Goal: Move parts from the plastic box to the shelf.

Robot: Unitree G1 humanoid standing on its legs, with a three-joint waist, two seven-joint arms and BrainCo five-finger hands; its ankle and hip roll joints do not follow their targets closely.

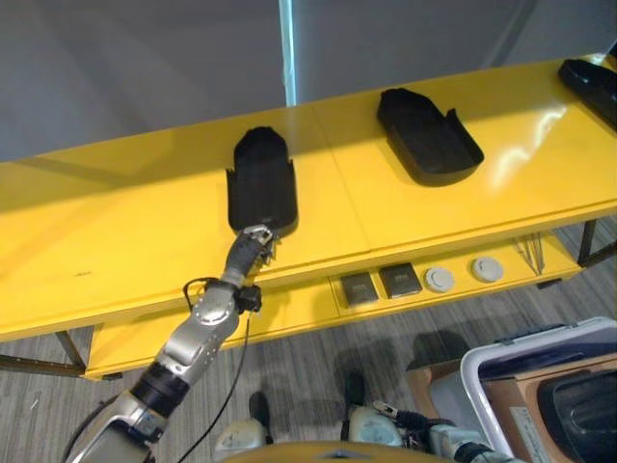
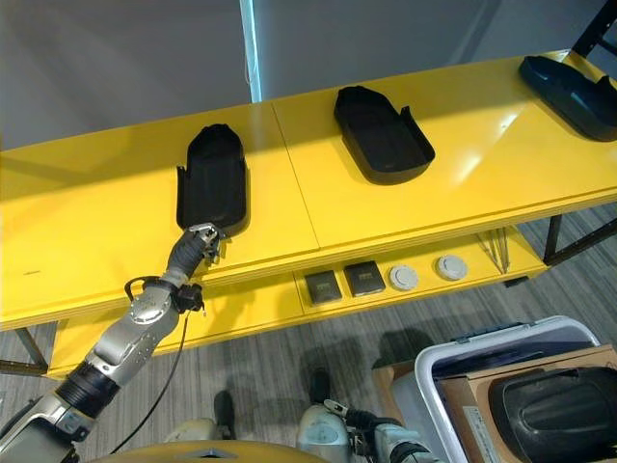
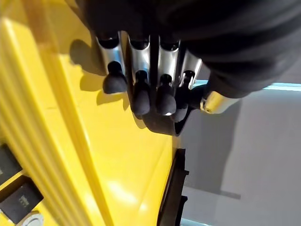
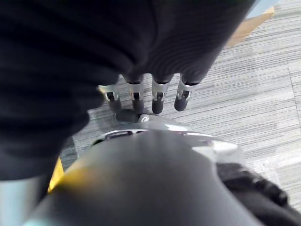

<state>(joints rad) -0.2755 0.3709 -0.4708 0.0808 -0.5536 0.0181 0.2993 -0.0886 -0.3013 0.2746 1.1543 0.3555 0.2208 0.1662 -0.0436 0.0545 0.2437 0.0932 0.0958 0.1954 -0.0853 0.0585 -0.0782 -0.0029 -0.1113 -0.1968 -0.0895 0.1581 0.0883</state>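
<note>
Shelf (image 1: 116,222): glossy yellow. Moulded parts (image 1: 261,180), (image 1: 428,133): matt black. Plastic box (image 2: 453,362) at 5 o'clock: white rim, pale grey wall. Floor (image 2: 270,371): grey, streaked wood-grain pattern. Wall (image 1: 135,68): plain grey.

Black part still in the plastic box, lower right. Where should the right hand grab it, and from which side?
Judging from the head views, take the black part by its raised rim, coming from above: it lies high inside the plastic box, on cardboard near the box's rim. The right hand hangs relaxed over the floor.
</note>
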